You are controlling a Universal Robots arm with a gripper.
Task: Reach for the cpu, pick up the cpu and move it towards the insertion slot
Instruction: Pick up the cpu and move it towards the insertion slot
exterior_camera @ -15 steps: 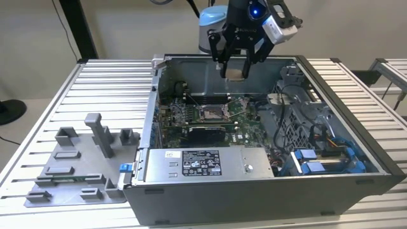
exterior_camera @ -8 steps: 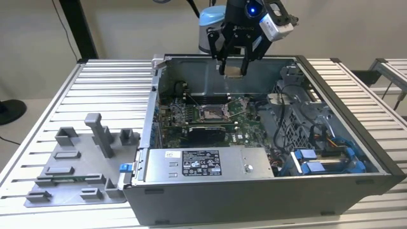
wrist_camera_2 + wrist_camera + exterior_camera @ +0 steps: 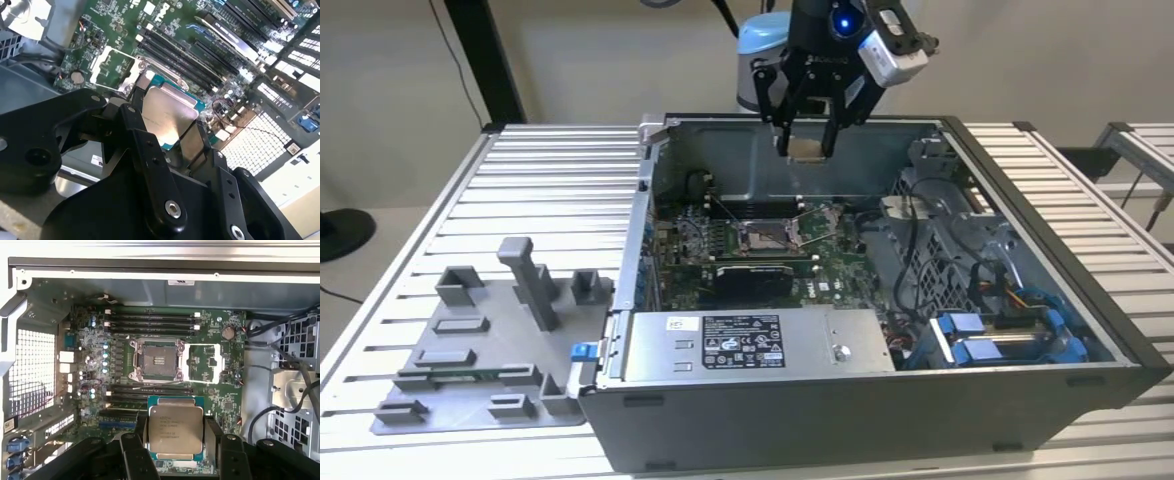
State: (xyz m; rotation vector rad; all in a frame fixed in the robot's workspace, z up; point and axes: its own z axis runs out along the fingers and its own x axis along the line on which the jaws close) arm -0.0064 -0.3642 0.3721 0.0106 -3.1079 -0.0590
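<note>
The chip (image 3: 174, 432) is already lifted: it is seen pinched edge to edge between the two black fingers (image 3: 134, 452) of the hand (image 3: 807, 150), its silvery top face turned toward the camera in the first wrist view, with a rim of green substrate showing around the metal lid. In the exterior view the hand is hung above the open computer case (image 3: 1067, 330), near the case's far wall, and the small pale square of the chip is held clear of everything below it. The socket (image 3: 157, 360), a shiny metal frame with a dark centre, is seen on the green motherboard (image 3: 220, 390) with its cover swung open beside it; in the first wrist view it lies just beyond the chip's upper edge, with a gap of board and memory slots between them, so the chip is not yet lined up over it. In the second wrist view the chip (image 3: 167, 117) is shown tilted between the fingers with the board well behind it. The reach and the pickup can be judged complete, and the carry toward the socket partly made; what is left is closing the offset between chip and socket. The grey fixture tray (image 3: 480, 350) is left standing on the slatted desk (image 3: 547, 180), toward the exterior view's left.
</note>
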